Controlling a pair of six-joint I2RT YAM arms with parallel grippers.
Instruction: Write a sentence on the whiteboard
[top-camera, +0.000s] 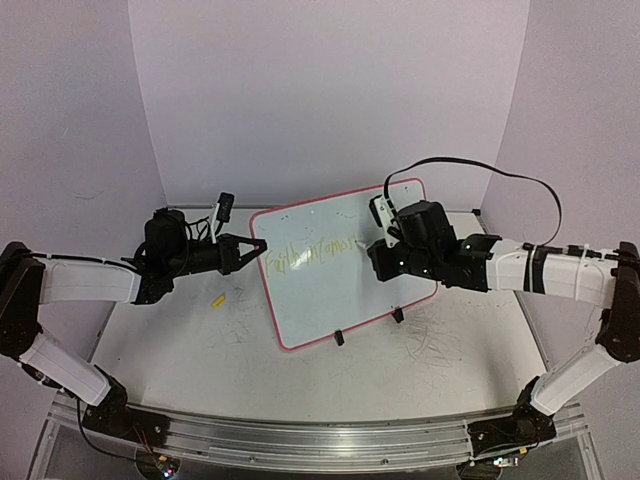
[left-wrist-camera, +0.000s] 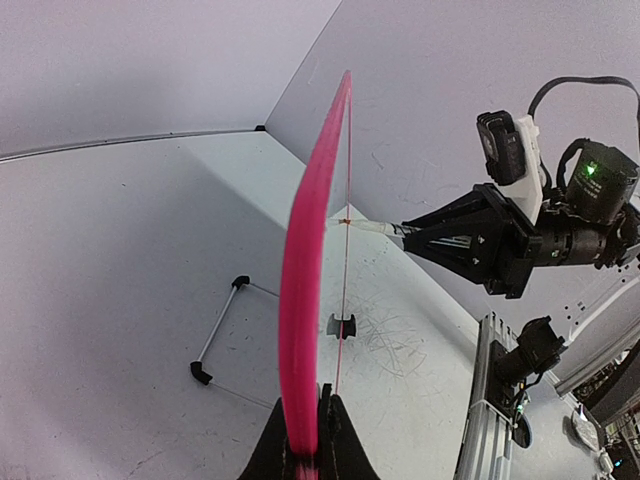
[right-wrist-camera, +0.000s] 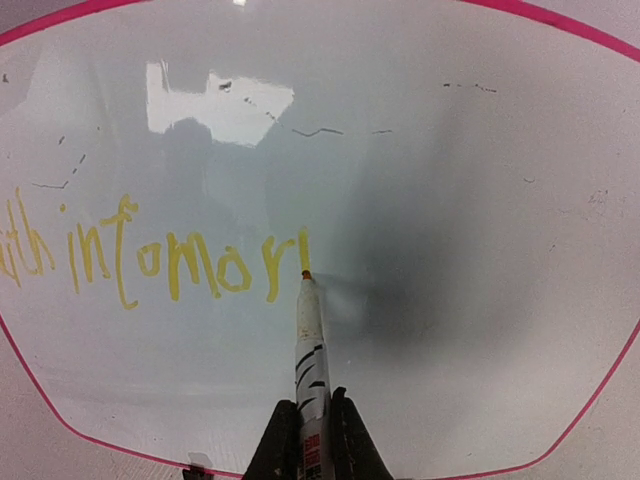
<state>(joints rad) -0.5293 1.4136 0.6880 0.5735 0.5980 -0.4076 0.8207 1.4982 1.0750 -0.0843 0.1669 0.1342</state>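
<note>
Robot lab cell: plain backdrop panels enclosing scuffed white table, aluminium mounting rail.

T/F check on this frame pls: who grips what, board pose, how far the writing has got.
1. The left gripper is clamped on the rim of the whiteboard. True.
2. The right gripper is empty. False: it holds a marker, with the tip on the board.
3. The sentence is written in yellow. True.
4. The whiteboard lies flat. False: it stands on edge on its black clip feet.
5. The writing reaches the board's right rim. False: it ends at the marker tip, and the surface to the right of it carries no yellow words.
</note>
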